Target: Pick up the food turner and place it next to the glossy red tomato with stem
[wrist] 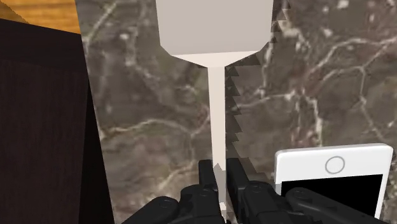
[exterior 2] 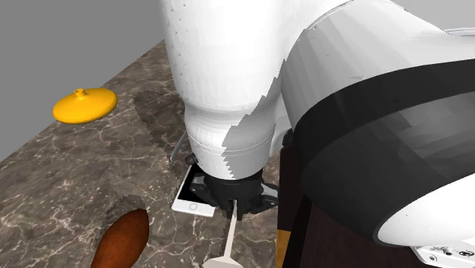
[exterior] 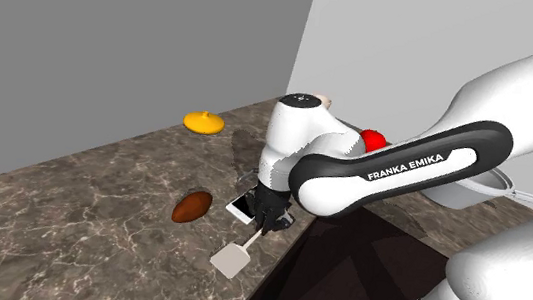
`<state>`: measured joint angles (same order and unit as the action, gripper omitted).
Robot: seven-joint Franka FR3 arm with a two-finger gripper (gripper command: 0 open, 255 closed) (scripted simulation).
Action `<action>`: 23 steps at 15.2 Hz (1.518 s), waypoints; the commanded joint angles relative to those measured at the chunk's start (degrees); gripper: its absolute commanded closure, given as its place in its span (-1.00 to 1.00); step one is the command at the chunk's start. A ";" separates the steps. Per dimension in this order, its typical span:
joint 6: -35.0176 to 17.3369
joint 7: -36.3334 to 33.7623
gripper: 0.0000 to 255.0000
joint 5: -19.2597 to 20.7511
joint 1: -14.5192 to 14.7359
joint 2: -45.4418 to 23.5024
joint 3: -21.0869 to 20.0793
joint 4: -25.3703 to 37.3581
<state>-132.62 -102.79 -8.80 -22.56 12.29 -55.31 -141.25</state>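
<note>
White lettering on the arm (exterior: 393, 171) reads FRANKA EMIKA. Black jaws clench the food turner (wrist: 217, 95) by its handle

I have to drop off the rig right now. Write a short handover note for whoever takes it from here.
End effector: shut on the food turner, clasping its thin handle. The blade sits by the edge of the counter.
Tomato: red, farther along the counter, partly behind the arm, well apart from the turner.
Nearby: white phone right beside the end effector; brown oval thing; yellow thing.
Done: grasp.
Left: carry the turner to the tomato, set it down beside it, release.
</note>
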 commanded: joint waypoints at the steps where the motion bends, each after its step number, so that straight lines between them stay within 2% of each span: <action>1: 0.91 0.55 1.00 -0.65 0.35 0.79 0.46 0.32; 10: 9.03 3.95 1.00 -4.27 2.72 6.55 4.34 3.77; 23: 20.03 6.16 1.00 -5.63 4.17 11.48 8.71 10.34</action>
<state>-113.50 -96.79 -14.35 -18.51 23.40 -46.95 -131.44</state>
